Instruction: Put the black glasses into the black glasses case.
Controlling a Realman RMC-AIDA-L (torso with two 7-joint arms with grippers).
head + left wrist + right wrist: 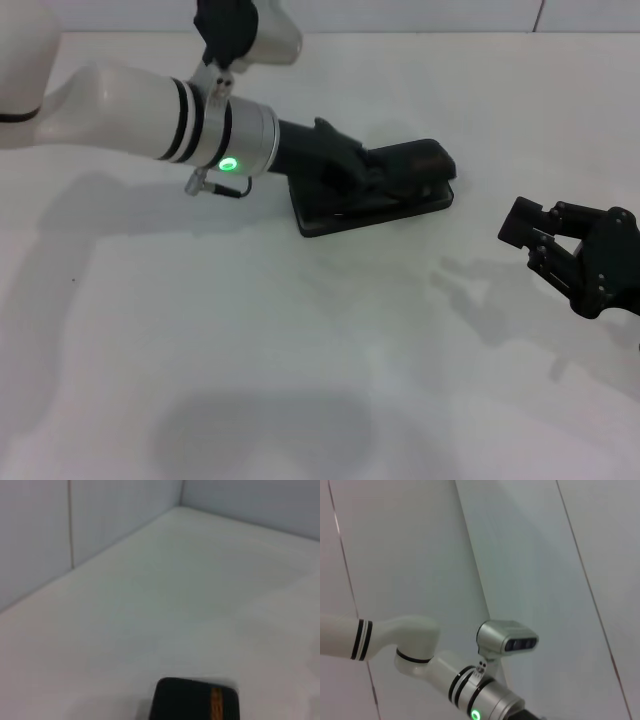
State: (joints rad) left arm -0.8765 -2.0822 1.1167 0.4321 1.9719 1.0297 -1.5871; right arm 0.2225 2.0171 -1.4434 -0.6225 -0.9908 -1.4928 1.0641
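The black glasses case [415, 165] lies on the white table a little right of centre in the head view, with its lid tilted over a flat base. My left gripper [352, 168] reaches in from the left and rests on the left part of the lid. The left wrist view shows one rounded end of the case [190, 700] with its orange lettering [216, 702]. The black glasses are hidden in every view. My right gripper [530, 245] hovers nearly closed at the right edge, apart from the case.
The white table [300, 350] spreads around the case, with pale walls behind it [35, 540]. The right wrist view shows only my left arm [420, 645] against the wall panels.
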